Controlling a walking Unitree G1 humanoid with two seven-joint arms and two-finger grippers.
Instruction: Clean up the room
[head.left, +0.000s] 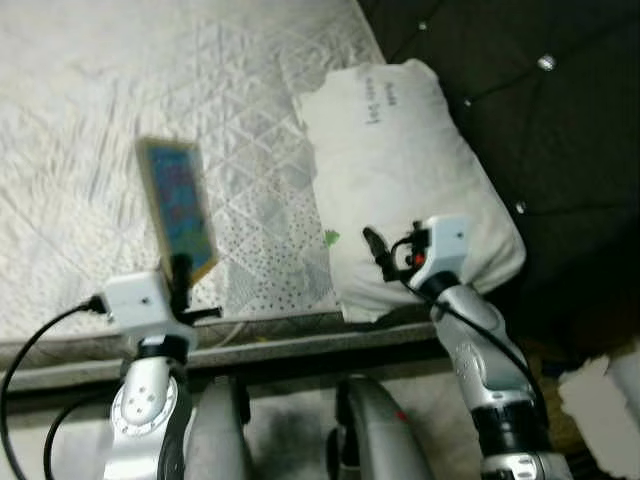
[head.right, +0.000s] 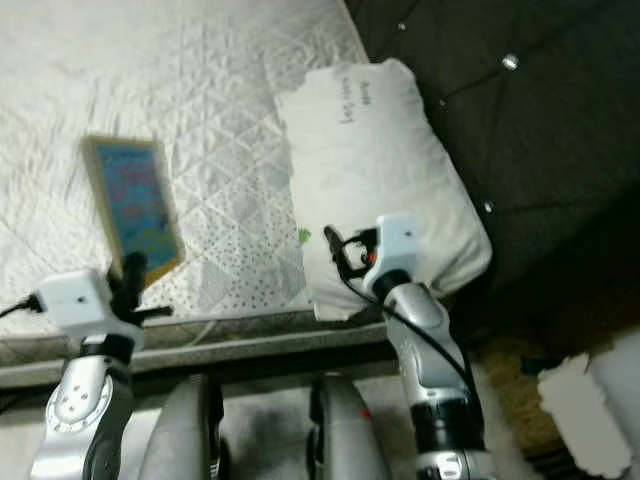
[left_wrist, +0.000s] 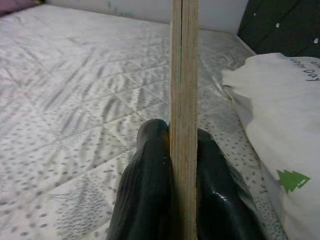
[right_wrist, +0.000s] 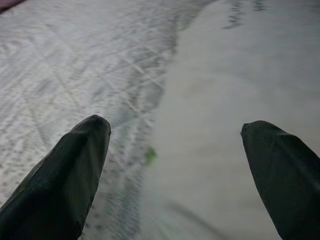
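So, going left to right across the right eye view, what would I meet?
Left pincer clamped on a colourful flat board, then quilted mattress, the open right pincer over a white pillow, then dark tufted headboard.

White quilt (head.left: 120, 110) stitched in diamonds with grey speckling; white pillow (head.left: 400, 170) with dark handwriting and a small green tree mark; board (head.right: 135, 205) tan-edged, face blue with pink and yellow patches; black fingers (right_wrist: 60, 175); dark tufted headboard (head.left: 540, 110) with shiny studs.
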